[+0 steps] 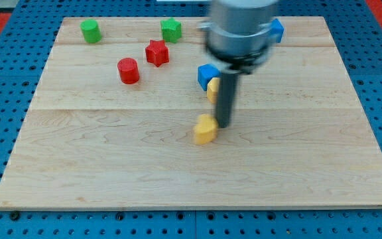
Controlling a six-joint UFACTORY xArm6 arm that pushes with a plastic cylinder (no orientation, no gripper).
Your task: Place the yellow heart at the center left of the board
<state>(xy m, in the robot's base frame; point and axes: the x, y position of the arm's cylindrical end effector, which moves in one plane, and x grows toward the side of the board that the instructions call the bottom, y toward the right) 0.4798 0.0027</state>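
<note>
Our tip [223, 125] touches the yellow heart [205, 129] on its right. It looks light, rigid and probably slippery; we carry no claw, so we push its right face.

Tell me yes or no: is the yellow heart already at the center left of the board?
No. The yellow heart lies near the board's middle, just left of my tip, far from the left edge.
</note>
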